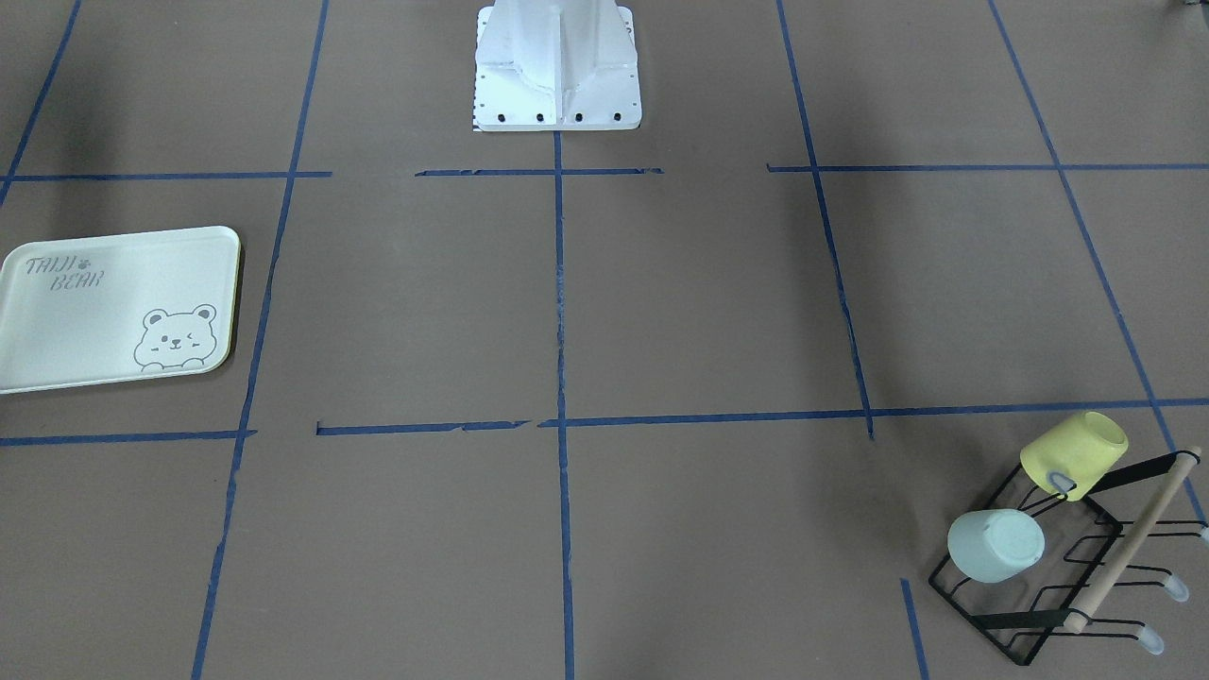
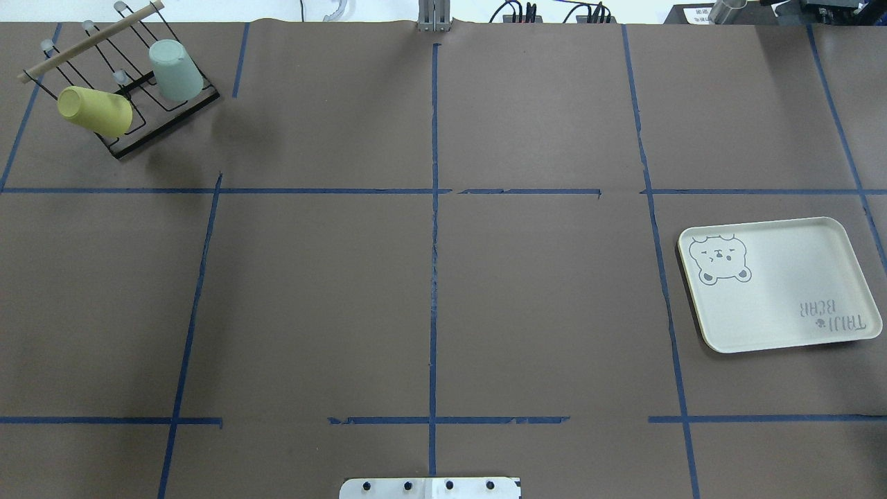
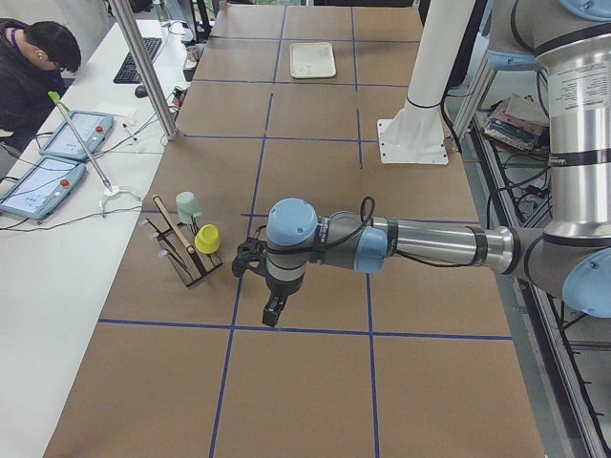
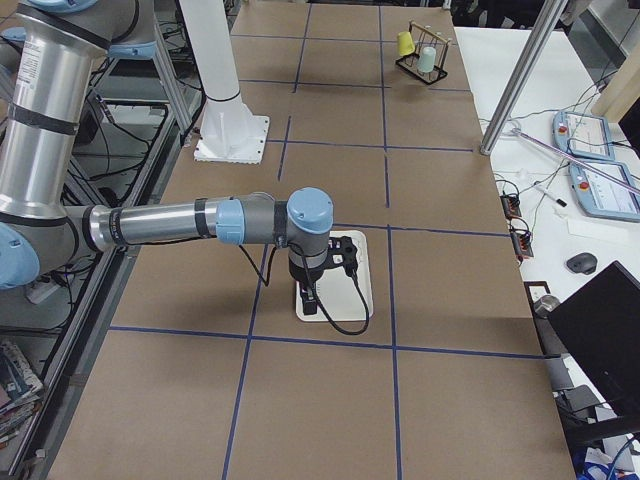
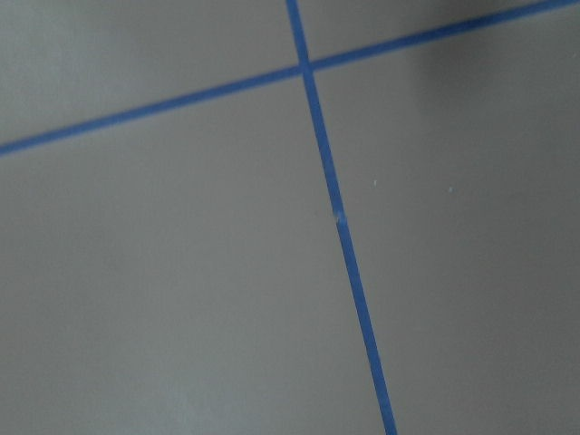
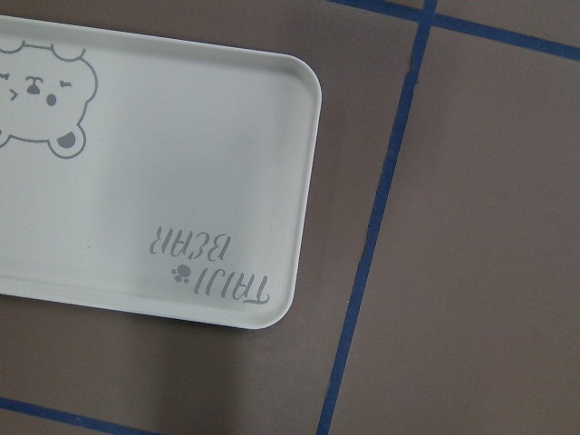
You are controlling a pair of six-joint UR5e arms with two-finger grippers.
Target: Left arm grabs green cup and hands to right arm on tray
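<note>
The left arm (image 3: 430, 243) stretches out level, with the left gripper (image 3: 273, 313) pointing straight down. The right arm (image 4: 160, 222) lies level too, and the right gripper (image 4: 309, 300) hangs downward. On both grippers the jaws are parted.

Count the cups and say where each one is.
2. The green cup and the yellow cup both sit on the wire rack at the table's far left corner; none seems hidden.

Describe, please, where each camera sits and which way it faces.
Front-facing: across the table, facing the robot; base shows.
Overhead: behind the robot, looking forward-down; base edge.
Exterior left: table's left end, looking along it; left arm near.
Exterior right: right end, likewise; right arm near.
Left wrist: down on taped table; no body.
Right wrist: down on tray; no body.
Shared: front-facing and overhead show green cup.
</note>
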